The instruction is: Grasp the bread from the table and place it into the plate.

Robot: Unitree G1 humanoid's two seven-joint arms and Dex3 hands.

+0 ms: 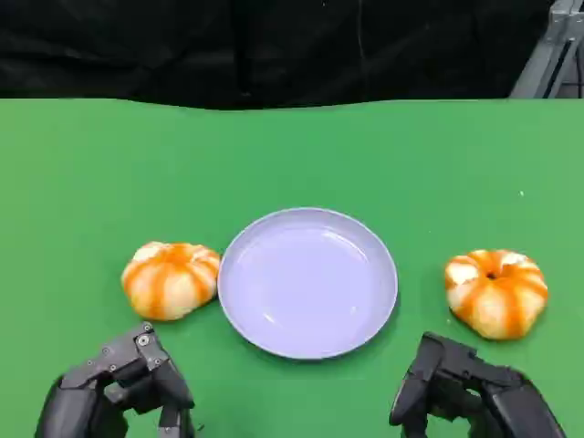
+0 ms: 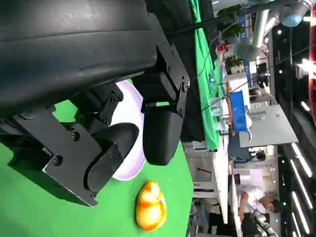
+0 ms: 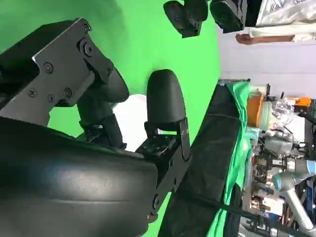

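Note:
Two orange-and-white pumpkin-shaped breads lie on the green table. The left bread (image 1: 171, 279) touches the left rim of the round lavender plate (image 1: 307, 342), and the right bread (image 1: 495, 292) lies a short way off its right rim. The plate has nothing in it. My left hand (image 1: 119, 388) hovers at the near edge just below the left bread, fingers closed and holding nothing. My right hand (image 1: 470, 392) hovers near the front below the right bread, also holding nothing. In the left wrist view the left hand (image 2: 123, 143) partly covers the plate (image 2: 129, 170), with one bread (image 2: 150, 206) past its rim.
The green table (image 1: 292, 155) runs back to a black curtain (image 1: 274, 46). A grey metal frame (image 1: 547, 55) stands at the far right corner. The right wrist view shows my right hand (image 3: 123, 98) partly covering the plate (image 3: 133, 118) from view; lab benches and equipment lie beyond the table.

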